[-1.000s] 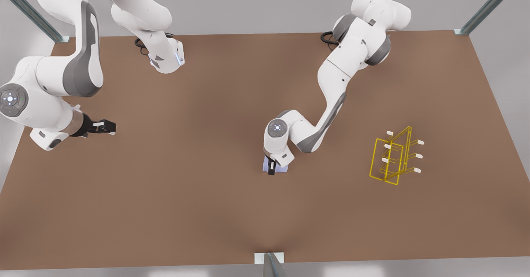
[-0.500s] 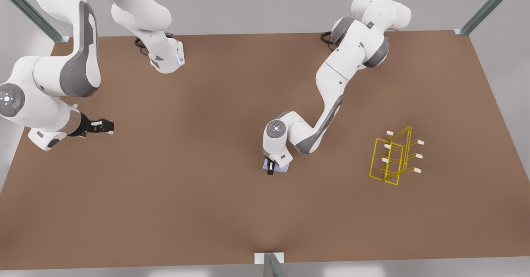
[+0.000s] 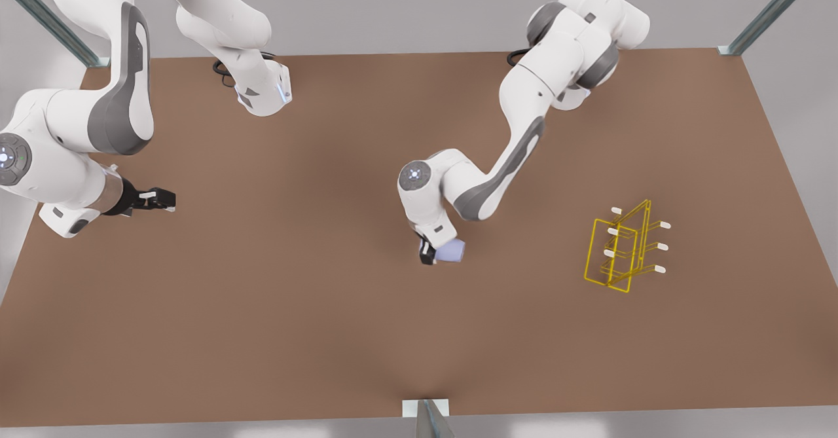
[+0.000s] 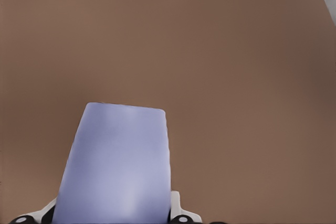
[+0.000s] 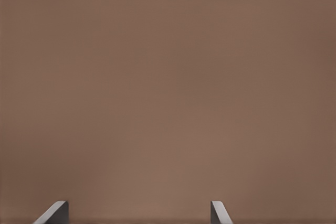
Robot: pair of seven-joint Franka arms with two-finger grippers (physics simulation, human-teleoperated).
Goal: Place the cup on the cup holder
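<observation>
The lavender-blue cup [image 3: 454, 251] hangs a little above the brown table near its middle, tipped onto its side, with my left gripper [image 3: 429, 253] shut on it. From the left wrist the cup [image 4: 115, 166] is seen close up, held between the fingers. The yellow wire cup holder [image 3: 622, 248] with its white-tipped pegs stands on the table well off to the front view's right of the cup. At the front view's far left, my right gripper [image 3: 167, 199] waits open over bare table; its two fingertips [image 5: 55, 212] stand wide apart with nothing between them.
The brown table [image 3: 294, 333] has wide bare stretches between the cup and the holder. Both arm bases stand at the far edge. Metal frame posts [image 3: 429, 418] rise at the table's corners and at the middle of the near edge.
The left gripper has lifted the cup off the table and tilted it sideways, shifting slightly toward the far edge. The right arm has drifted a little to the front view's left.
</observation>
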